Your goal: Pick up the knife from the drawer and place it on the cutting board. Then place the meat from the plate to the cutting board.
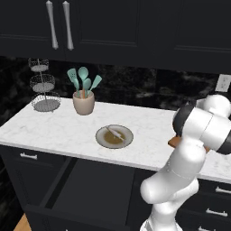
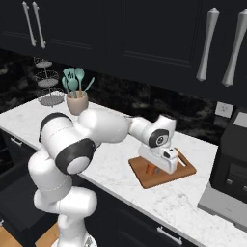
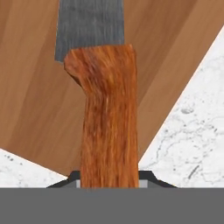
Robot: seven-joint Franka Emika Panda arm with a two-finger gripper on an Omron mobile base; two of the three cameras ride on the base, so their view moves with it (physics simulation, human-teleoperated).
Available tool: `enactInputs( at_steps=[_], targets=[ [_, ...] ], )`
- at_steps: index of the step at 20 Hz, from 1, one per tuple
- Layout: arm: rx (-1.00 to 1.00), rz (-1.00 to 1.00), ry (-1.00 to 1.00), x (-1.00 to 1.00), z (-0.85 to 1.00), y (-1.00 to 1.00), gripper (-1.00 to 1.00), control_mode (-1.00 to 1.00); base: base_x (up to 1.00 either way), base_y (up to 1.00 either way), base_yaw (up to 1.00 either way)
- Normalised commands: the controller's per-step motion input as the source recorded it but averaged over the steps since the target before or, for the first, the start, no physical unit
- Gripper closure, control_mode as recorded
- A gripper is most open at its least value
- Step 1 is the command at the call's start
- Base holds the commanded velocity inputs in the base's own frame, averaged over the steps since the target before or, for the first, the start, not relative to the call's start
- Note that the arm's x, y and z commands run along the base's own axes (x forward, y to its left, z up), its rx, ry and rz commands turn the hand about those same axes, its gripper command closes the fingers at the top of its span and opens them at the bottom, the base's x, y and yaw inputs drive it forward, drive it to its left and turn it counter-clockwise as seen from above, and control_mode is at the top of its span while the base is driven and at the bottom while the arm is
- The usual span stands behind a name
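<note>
In the hand view you see the knife (image 3: 107, 113) in the middle of the frame: its orange-brown handle runs up from the bottom edge and the grey blade continues to the top edge. The gripper (image 3: 109, 177) is closed on the lower end of this handle, with one dark fingertip on each side of it. Behind the knife lies the cutting board (image 3: 35, 100), and at the lower left and the right of that frame the white marble counter (image 3: 192, 131) shows beside the board's edges.

In the right base view you find the gripper (image 2: 152, 170) in the middle of the frame, low over the cutting board (image 2: 185, 169), and a small orange piece of the handle (image 2: 151, 169) shows under the hand. Whether the knife touches the board, you cannot tell.

In the left base view the plate (image 1: 114, 136) stands in the middle of the frame on the counter (image 1: 54, 126), and the pale meat (image 1: 116, 133) lies on it. The drawer (image 1: 90, 189) is pulled out at the lower left of that frame, below the counter edge. In the upper left stand a beige cup (image 1: 84, 103) with teal spatulas (image 1: 82, 80) and a wire stand (image 1: 44, 85).
</note>
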Motion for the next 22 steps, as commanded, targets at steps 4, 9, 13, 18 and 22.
enactInputs(
  at_steps=[4,9,13,18,22],
  targets=[
    [0.05,-0.02,0.03,0.13,-0.24,-0.25,1.00,-1.00,0.00,0.00,0.00],
    [0.00,0.00,0.02,-0.02,-0.25,0.00,-1.00,-1.00,0.00,0.00,0.00],
    [0.00,0.00,-0.02,-0.16,0.01,0.08,-1.00,-1.00,0.00,0.00,0.00],
    [0.00,0.00,-0.13,-0.18,0.22,0.52,-1.00,-1.00,0.00,0.00,0.00],
    [-0.01,0.01,-0.18,-0.13,0.09,0.98,-1.00,-1.00,0.00,0.00,0.00]
  ],
)
